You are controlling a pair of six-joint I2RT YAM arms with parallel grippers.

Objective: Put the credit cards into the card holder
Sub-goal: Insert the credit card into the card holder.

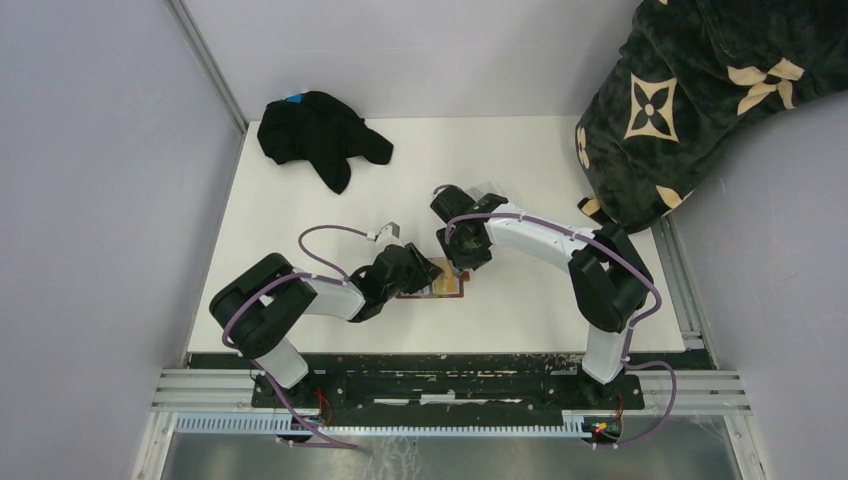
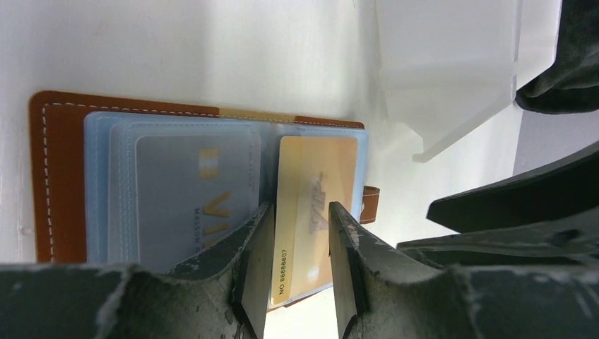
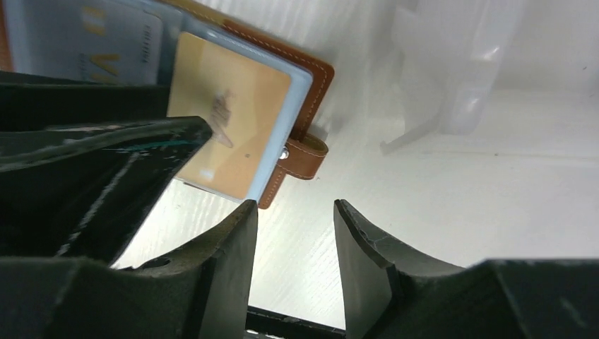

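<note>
Brown leather card holder (image 2: 60, 183), open near the middle of the worktop's (image 1: 520, 300) near edge. The grey card (image 2: 191, 198) is sleeved; the yellow-orange card (image 2: 314, 191) seems only partly seated. Left gripper (image 2: 300, 206) and right gripper (image 3: 294, 205): fingers released, grasping nothing. Risk: a brushing finger drags that card out.

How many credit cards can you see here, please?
2. In the left wrist view, a grey card sits in the card holder's left sleeve; a gold card is in the right sleeve, its left edge uncovered. Others may hide underneath.
</note>
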